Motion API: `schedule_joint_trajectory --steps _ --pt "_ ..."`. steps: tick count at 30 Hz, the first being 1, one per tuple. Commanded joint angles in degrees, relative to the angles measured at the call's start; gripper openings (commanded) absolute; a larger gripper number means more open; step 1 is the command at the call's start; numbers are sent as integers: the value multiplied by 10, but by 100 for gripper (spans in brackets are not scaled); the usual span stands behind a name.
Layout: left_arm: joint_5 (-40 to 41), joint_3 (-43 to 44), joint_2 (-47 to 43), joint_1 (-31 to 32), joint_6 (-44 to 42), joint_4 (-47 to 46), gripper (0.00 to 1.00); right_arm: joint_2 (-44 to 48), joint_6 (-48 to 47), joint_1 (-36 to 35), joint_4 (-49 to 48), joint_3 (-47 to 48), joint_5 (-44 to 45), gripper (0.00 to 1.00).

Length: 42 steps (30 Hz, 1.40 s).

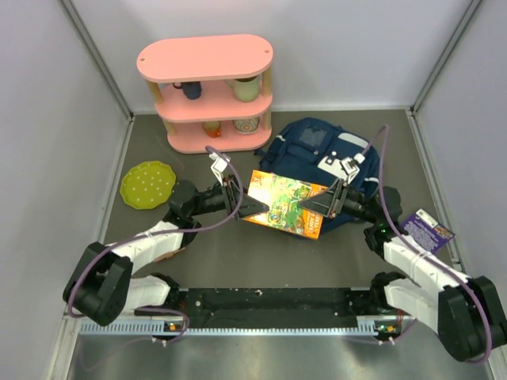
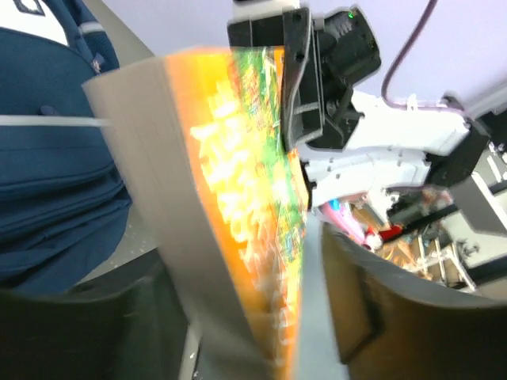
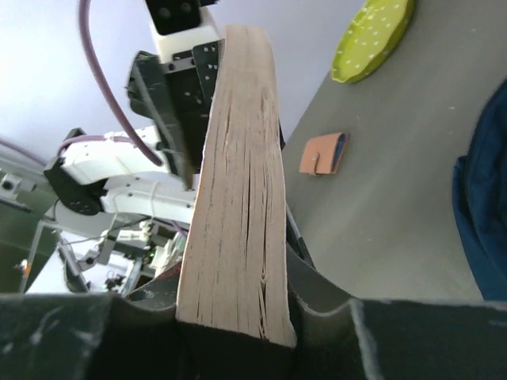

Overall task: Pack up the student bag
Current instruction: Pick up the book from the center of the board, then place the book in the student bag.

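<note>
The book [image 1: 285, 204] spans the middle of the surface [image 1: 238, 261] between the left tool [image 1: 240, 207] and the right tool [image 1: 318, 207], barring any straight pass there, with the student bag [image 1: 313, 146] just behind it. The pink shelf [image 1: 207, 95] closes the far left, the green plate [image 1: 148, 184] lies near the left arm, and a purple packet [image 1: 428, 229] lies beside the right arm. Bare surface lies in front of the book, toward the arm bases, and to the right of the bag.

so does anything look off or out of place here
Nothing spilled or damaged. The book hangs tilted between the left gripper and right gripper, in front of the student bag; the right one grips it, the left's hold is unclear.
</note>
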<state>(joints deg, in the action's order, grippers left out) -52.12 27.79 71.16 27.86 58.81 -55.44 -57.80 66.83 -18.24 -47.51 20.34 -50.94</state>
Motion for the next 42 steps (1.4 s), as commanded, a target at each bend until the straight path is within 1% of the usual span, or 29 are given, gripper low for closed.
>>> schedule_joint_trajectory --steps 1,2,3,4,5,6,7,9,10,11,12,13,14,15,16,17,18,20,22,24,29,36,39,40,42 --pt "63 50 -65 1 -121 170 81 117 -92 12 205 32 78 0" --pt "90 62 -78 1 -159 234 87 148 -124 11 272 42 118 0" --pt "142 84 -87 2 -224 300 96 175 -180 12 417 67 208 0" --pt "173 93 -101 2 -250 383 99 205 -201 11 469 80 255 0" --pt "194 101 -105 2 -275 416 99 250 -229 12 529 91 301 0" --pt "208 112 -108 2 -310 434 99 272 -235 12 573 113 387 0" --pt "217 118 -103 3 -326 444 99 289 -237 13 642 121 425 0" --pt "223 140 -88 12 -367 465 99 327 -240 12 693 141 507 0" --pt "249 155 -65 34 -386 485 99 336 -242 12 728 146 540 0" --pt "282 175 -51 53 -409 532 99 350 -240 12 749 153 569 0" --pt "311 215 -34 75 -461 552 99 356 -240 12 770 165 627 0" --pt "335 235 2 115 -486 582 99 361 -243 12 784 172 654 0" --pt "375 256 20 132 -506 602 99 364 -245 12 817 180 682 0" --pt "384 291 39 146 -545 630 99 371 -249 13 828 194 723 0" --pt "389 305 73 167 -560 637 99 374 -254 12 842 200 739 0" --pt "383 321 88 174 -583 639 99 377 -262 12 848 205 761 0" --pt "374 328 118 178 -598 640 99 382 -265 12 852 214 770 0" --pt "361 353 147 189 -628 644 99 387 -275 12 863 224 786 0" --pt "365 372 190 202 -649 663 98 394 -281 12 869 228 793 0" --pt "371 401 229 214 -676 689 95 401 -282 12 878 233 801 0" --pt "399 436 283 239 -706 700 91 407 -279 12 889 239 811 0" --pt "457 445 334 269 -737 692 87 409 -278 13 893 237 804 0" --pt "464 449 344 270 -736 687 78 412 -274 12 893 233 799 0" --pt "468 452 346 270 -733 685 69 412 -272 13 893 231 798 0" --pt "470 456 348 270 -727 680 59 411 -269 13 893 227 793 0"
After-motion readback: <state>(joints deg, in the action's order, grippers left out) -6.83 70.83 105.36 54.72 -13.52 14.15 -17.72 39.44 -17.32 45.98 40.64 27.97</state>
